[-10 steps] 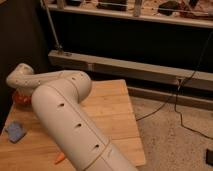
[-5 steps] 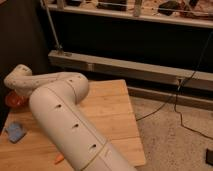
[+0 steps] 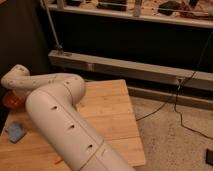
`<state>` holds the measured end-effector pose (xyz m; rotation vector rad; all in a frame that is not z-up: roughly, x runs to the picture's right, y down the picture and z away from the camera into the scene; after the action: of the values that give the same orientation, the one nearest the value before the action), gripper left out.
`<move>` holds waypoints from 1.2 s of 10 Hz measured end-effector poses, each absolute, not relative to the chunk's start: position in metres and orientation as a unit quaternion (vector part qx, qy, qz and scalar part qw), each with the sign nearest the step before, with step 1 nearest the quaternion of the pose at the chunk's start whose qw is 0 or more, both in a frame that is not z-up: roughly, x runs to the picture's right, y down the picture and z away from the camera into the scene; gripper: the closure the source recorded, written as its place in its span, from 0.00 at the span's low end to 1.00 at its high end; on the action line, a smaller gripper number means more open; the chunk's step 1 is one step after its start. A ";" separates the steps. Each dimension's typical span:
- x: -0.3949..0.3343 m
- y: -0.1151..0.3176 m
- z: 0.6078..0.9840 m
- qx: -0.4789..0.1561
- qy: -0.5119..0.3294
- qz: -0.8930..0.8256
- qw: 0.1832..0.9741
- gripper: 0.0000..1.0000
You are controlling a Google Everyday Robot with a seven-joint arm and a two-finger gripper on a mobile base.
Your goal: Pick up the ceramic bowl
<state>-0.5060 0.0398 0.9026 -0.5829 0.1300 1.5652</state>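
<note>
The ceramic bowl (image 3: 12, 101) is a small orange-red glossy bowl at the far left edge of the wooden table (image 3: 107, 112). Only part of it shows from under my arm. My white arm (image 3: 60, 120) reaches from the lower middle across the table and bends down at its far-left end. My gripper (image 3: 11, 92) is at that end, right over the bowl, and the wrist hides most of it.
A small blue object (image 3: 15, 131) lies on the table's front left. An orange bit (image 3: 57, 160) peeks out beside my arm at the front. A metal rail and dark shelving (image 3: 125, 65) stand behind the table. Black cables (image 3: 180, 107) run over the speckled floor at the right.
The end of my arm has moved a little left over the bowl, covering more of it. The blue object has not moved.
</note>
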 end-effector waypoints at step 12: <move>-0.485 -0.069 0.832 -0.217 -0.045 0.730 0.646 1.00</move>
<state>-0.4846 -0.0694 0.8320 -0.4948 -0.1018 1.6622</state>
